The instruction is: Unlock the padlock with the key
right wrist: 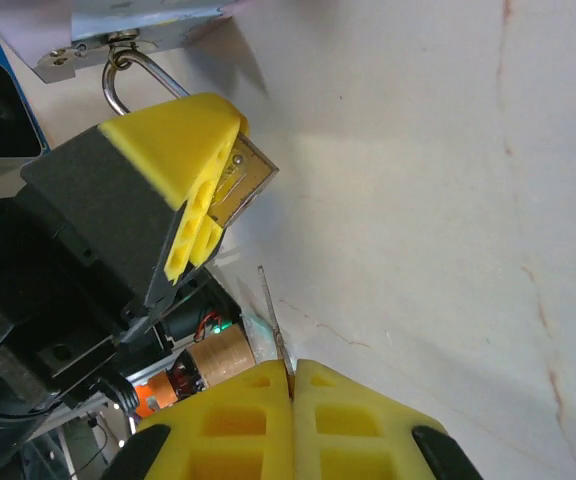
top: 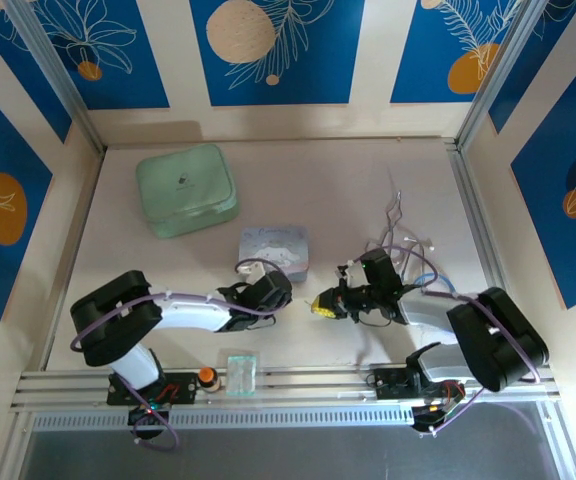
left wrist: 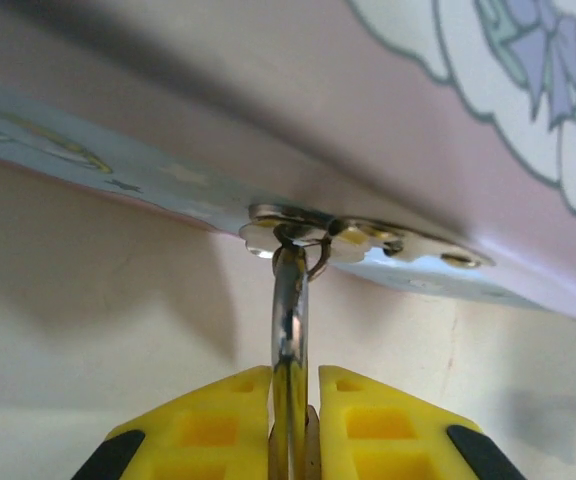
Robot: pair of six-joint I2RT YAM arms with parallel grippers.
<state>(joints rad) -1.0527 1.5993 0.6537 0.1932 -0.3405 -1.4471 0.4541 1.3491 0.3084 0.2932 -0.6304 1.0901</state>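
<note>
Left gripper (left wrist: 293, 420) clamps the rigid padlock (right wrist: 246, 180) by its body; right gripper (right wrist: 290, 385) pinches the thin, likely slippery key (right wrist: 271, 310)

Cream walls (top: 368, 60) with blue leaf-drawn panels (top: 308, 75) stand at 9, 12 and 3 o'clock around a pale surface (top: 348, 190); a metal rail (top: 308, 382) runs at 6 o'clock.

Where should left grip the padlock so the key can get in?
Pinch the padlock across its brass body's flat sides, approaching from the side away from the tin. The shackle is hooked through the tin's hasp, so the body is clear of the tin; the left gripper sits there, leaving one edge bare toward the key.
</note>
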